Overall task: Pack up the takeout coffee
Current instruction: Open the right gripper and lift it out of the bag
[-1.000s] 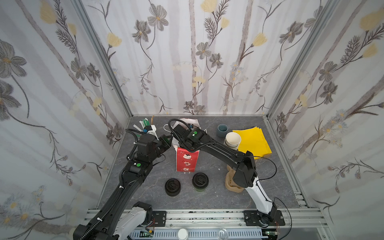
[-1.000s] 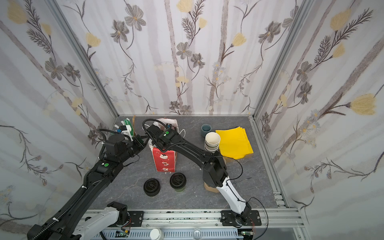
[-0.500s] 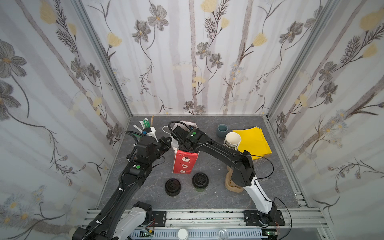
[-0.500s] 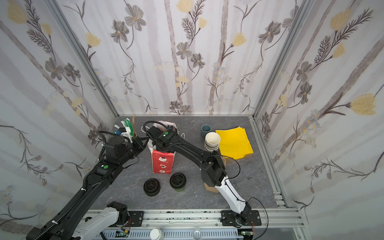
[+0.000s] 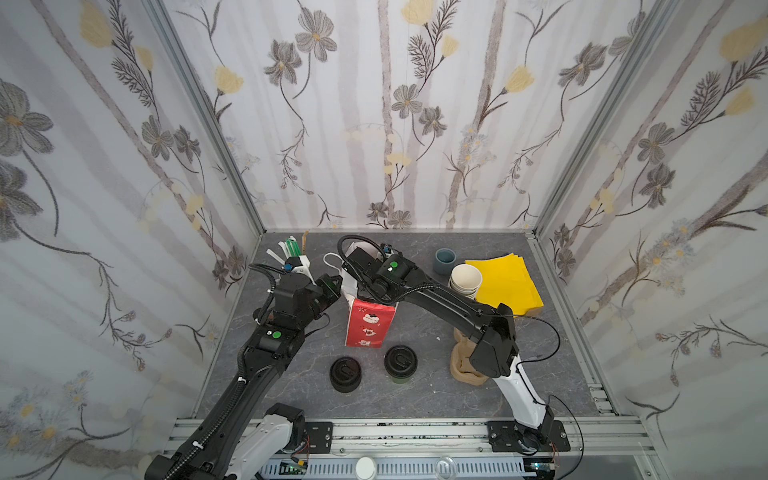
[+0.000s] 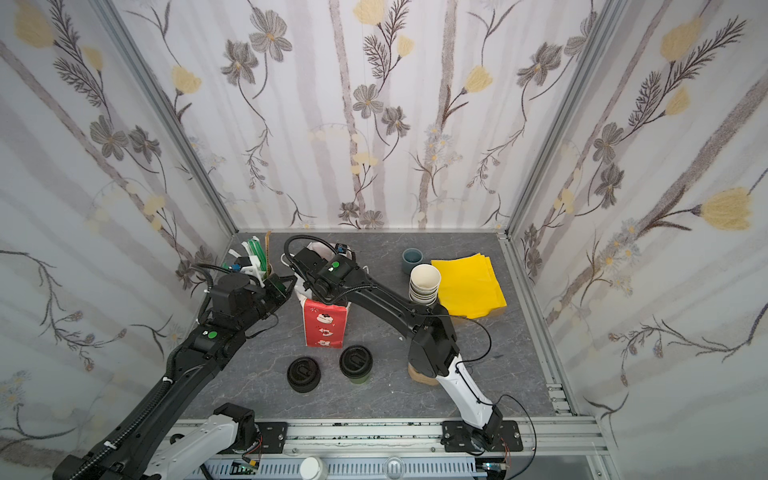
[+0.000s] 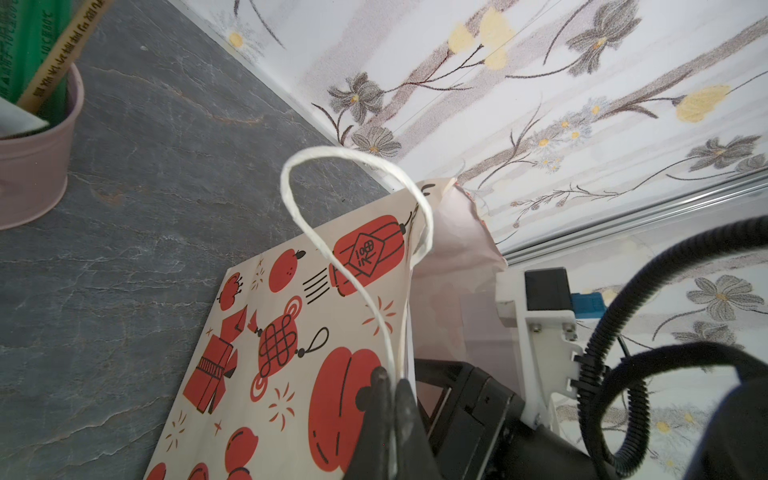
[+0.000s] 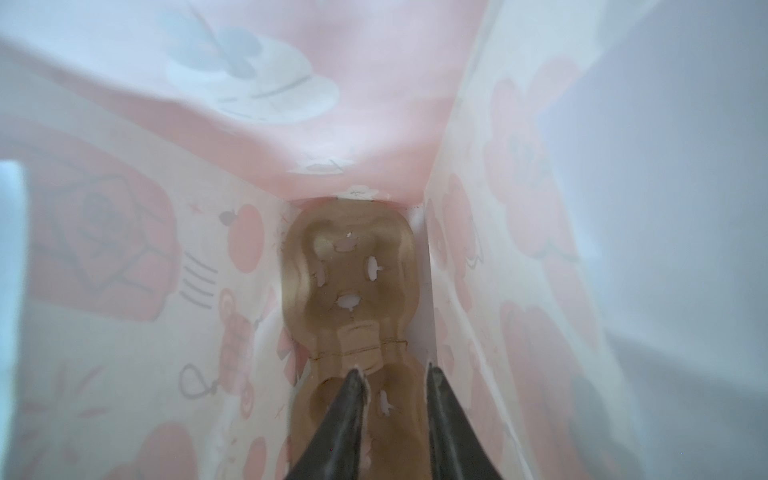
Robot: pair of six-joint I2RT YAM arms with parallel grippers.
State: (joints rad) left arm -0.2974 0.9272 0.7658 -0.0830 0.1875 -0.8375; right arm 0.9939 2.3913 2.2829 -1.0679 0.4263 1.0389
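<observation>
Robot lab test cell, staged café-style: floral-wallpaper wall panels betw. bare aluminium corner posts, grey stone-look tabletop, slotted aluminium rail at near edge w/ black arm bases bolted on.

A squat stack of black lids is sitting near the front of the grey table. White-lined paper cups are standing stacked further back, just beside a pile of yellow napkins. A small blue-grey cup is standing just behind them. Brown cardboard carriers are lying stacked on the right. In the back left corner a pink pot is holding green packets and a wooden stick.
</observation>
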